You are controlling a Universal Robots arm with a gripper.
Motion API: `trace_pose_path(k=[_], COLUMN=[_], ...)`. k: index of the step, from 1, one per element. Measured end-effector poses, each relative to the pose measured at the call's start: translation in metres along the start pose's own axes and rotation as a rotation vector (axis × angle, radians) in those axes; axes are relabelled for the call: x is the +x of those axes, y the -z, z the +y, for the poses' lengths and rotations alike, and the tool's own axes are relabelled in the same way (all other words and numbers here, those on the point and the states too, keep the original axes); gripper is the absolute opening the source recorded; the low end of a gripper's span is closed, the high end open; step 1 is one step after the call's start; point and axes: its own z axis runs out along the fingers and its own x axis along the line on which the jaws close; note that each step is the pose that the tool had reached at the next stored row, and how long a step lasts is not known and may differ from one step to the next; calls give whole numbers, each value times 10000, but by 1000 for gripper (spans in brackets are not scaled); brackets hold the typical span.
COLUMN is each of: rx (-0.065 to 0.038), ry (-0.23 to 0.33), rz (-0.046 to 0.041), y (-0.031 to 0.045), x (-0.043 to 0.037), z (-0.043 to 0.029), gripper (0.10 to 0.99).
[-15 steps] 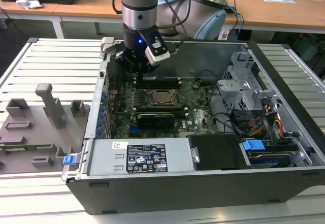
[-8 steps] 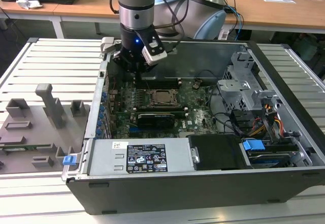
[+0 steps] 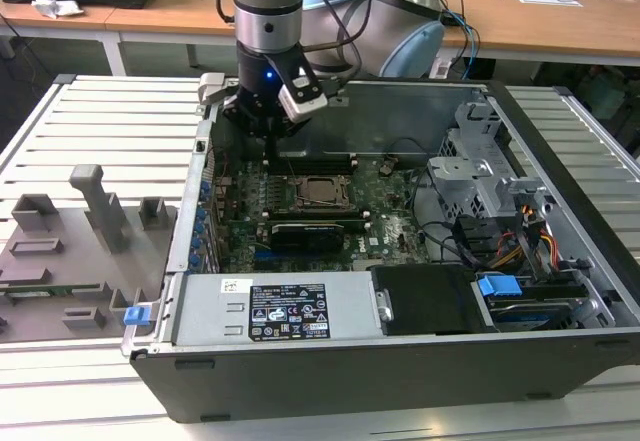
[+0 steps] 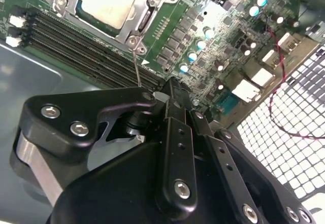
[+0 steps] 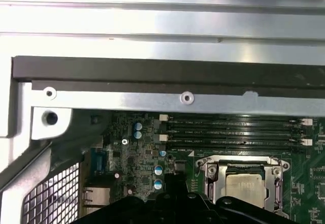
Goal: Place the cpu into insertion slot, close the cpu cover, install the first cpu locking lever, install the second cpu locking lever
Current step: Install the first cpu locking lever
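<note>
Ext. view, from its left: 1 slatted metal worktop (image 3: 110, 121) w/ several grey plastic jigs (image 3: 95, 206), then 1 open PC case (image 3: 300, 366) of dark sheet steel. Over the case's rear corner on that view's left, the hand (image 3: 268, 149) hangs from the arm, tip down near the green board (image 3: 390, 211). It's clenched, tips together. Just to its right sits 1 insertion slot (image 3: 303, 199), square, w/ 1 cpu (image 3: 322, 192) seated in it, flat silvery top up. Further right: 1 grey metal drive cage (image 3: 480, 176) and 1 blue tab (image 3: 499, 286).

The second wrist view gives more detail: 1 cpu cover (image 4: 152, 3), a thin bright metal frame lying flat round the cpu (image 4: 108, 3), and 1 thin wire lever (image 4: 136, 66) running from the frame's corner to the hand's (image 4: 165, 89) tips; can't tell if it's pinched.

The first wrist view shows 4 long black memory slots (image 5: 233, 132) beside the cpu (image 5: 247, 189), plus the case's perforated grille (image 5: 51, 193)
</note>
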Motion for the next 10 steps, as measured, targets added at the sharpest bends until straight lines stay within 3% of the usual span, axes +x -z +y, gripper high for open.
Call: trace_pose_path(k=[5,10], rx=[14,20], ry=[-2,-6], rz=[0,2], y=[-2,-9], x=[-50,-226], z=[52,58], gripper=[106,106])
